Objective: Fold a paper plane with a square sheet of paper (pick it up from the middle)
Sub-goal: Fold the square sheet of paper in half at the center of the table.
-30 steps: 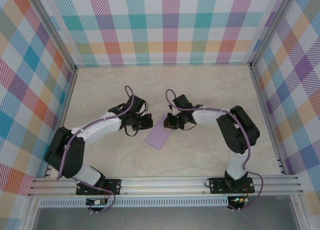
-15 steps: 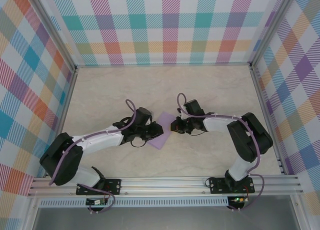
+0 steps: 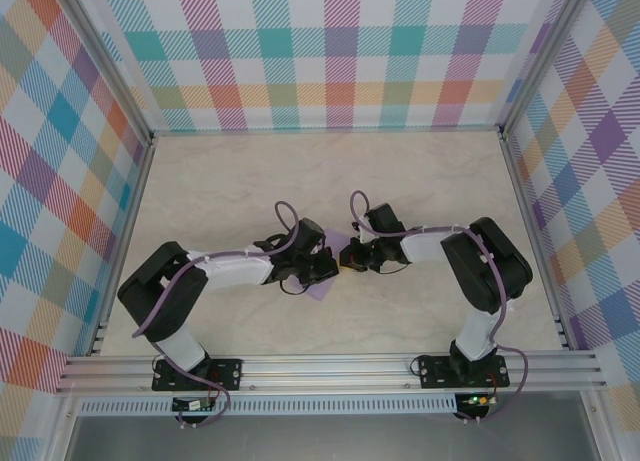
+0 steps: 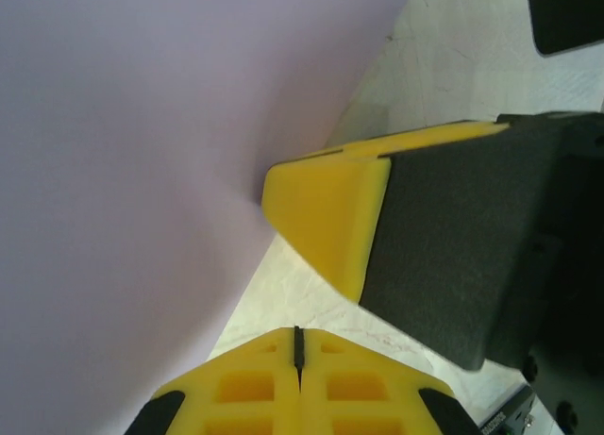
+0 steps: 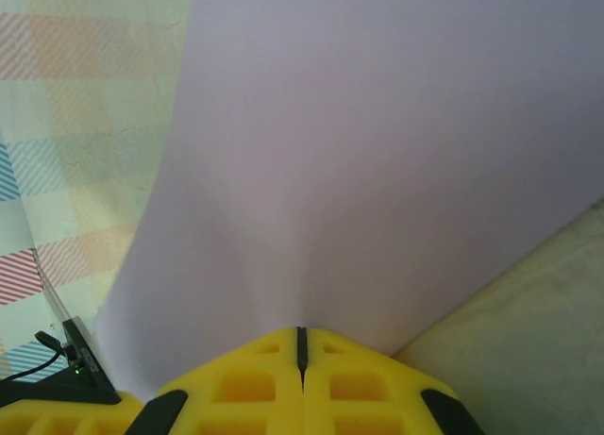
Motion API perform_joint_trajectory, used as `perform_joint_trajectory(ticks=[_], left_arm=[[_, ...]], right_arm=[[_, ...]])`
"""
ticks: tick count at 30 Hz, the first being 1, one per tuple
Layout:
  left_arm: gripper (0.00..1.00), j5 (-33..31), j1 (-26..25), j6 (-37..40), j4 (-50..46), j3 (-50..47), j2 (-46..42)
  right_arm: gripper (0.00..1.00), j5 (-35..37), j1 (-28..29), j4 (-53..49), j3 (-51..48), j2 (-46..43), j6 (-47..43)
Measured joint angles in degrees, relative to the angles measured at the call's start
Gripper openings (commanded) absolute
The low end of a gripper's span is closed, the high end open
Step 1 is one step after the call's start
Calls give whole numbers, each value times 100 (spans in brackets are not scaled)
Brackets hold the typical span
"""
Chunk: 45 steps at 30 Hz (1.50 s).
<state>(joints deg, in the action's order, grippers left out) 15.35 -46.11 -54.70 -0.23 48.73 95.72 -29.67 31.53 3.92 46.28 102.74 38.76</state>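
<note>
Lavender sheet of paper [image 4: 123, 171] is found at ctr of the top view, w/ both tools close together at it. Right gripper [image 5: 300, 345], at btm of its own view, is closed and pressed on the sheet: paper lies flat at the tips. Left gripper [image 4: 297, 345], at btm ctr of its view, is closed too, w/ the sheet's edge just beside it; whether paper is nipped there cannot be told.

Step is judged as the pressing of the first crease; the sheet is already folded in half. Next, the fold needs to be pressed further along its edge, w/o tearing.

Table [image 3: 250, 181] is pale, marble-look, matt. It is boxed by checked pastel walls [image 3: 340, 61], w/ a metal rail [image 3: 330, 366] along the btm of the top view.
</note>
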Motion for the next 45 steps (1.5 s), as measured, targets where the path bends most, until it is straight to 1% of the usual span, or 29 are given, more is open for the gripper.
perform_joint_trajectory(ticks=[8,16,29,45], left_arm=[[0,-26,0,7,-94,240,380],[0,-105,-17,26,-140,254,431],[0,-219,-26,26,-260,240,507],[0,-249,-31,0,-326,229,507]], right_arm=[[2,4,-15,17,24,72,-15],[2,-2,-20,17,28,72,-20],[3,-210,-20,72,37,72,-66],[2,-59,-74,-584,579,372,-417]])
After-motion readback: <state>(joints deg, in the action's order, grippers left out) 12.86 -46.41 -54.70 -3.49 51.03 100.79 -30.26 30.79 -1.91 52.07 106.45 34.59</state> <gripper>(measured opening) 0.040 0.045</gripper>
